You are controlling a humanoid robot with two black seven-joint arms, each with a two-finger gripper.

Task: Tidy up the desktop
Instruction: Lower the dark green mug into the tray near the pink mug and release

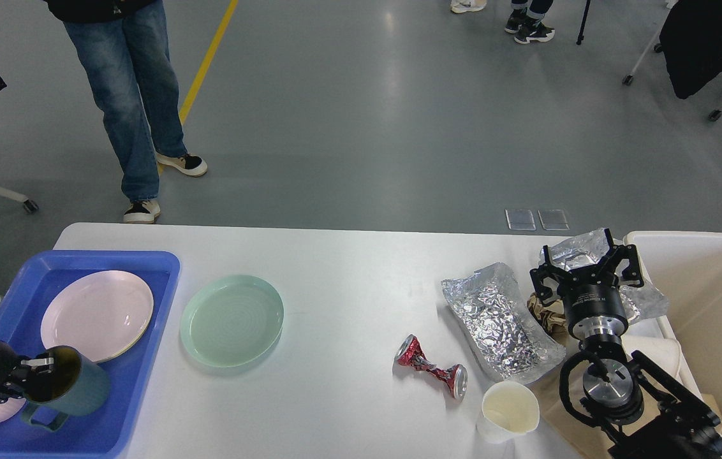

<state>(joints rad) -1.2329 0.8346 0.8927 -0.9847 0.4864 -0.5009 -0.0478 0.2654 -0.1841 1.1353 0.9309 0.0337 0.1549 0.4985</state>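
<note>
The white desktop fills the lower view. My left gripper at the lower left is shut on the rim of a dark teal mug, held over the blue tray. My right gripper is open, fingers spread wide, over a crumpled foil piece at the desktop's right end. A flat foil tray, a crushed red can, a white paper cup and crumpled brown paper lie near it.
A pink plate lies in the blue tray. A pale green plate sits on the desktop beside the tray. A cream-white bin stands at the right edge. A person in jeans stands beyond the far left corner.
</note>
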